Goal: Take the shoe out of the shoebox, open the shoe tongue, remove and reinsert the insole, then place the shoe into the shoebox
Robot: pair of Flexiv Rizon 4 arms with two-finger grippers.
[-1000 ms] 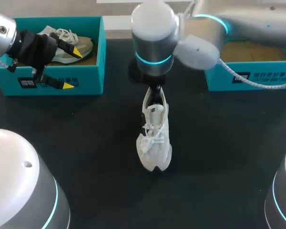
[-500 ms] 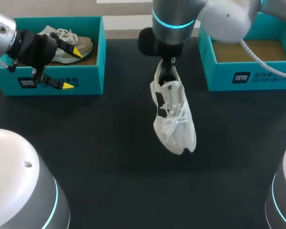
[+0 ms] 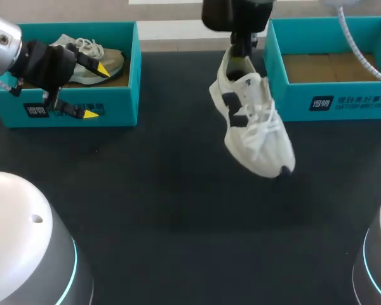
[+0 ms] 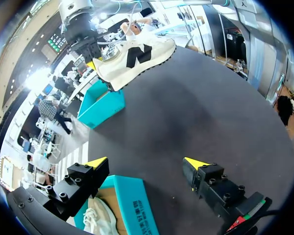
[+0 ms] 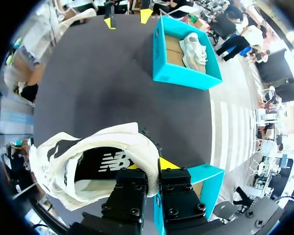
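A white shoe (image 3: 254,121) with dark side marks hangs above the table, heel up and toe slanting down to the right. My right gripper (image 3: 241,43) is shut on its heel collar. In the right wrist view the collar (image 5: 137,134) is pinched in my right gripper (image 5: 154,170), and the insole's print shows inside. The teal right shoebox (image 3: 330,101) stands just right of the shoe with its cardboard floor bare. My left gripper (image 3: 96,91) stands open over the front wall of the left shoebox (image 3: 124,95). The left wrist view shows that gripper (image 4: 147,164) empty, with the shoe (image 4: 137,56) far ahead.
The left shoebox holds a second, greyish shoe (image 3: 92,57), also seen as a pale shoe (image 5: 193,49) from the right wrist. My two arm bases (image 3: 25,248) fill the near corners. Dark table surface (image 3: 178,210) lies between the boxes.
My right arm has lifted the shoe off the table and carried it back and to the right, toward the right shoebox; the shoe has swung to show its side. The left arm has kept still.
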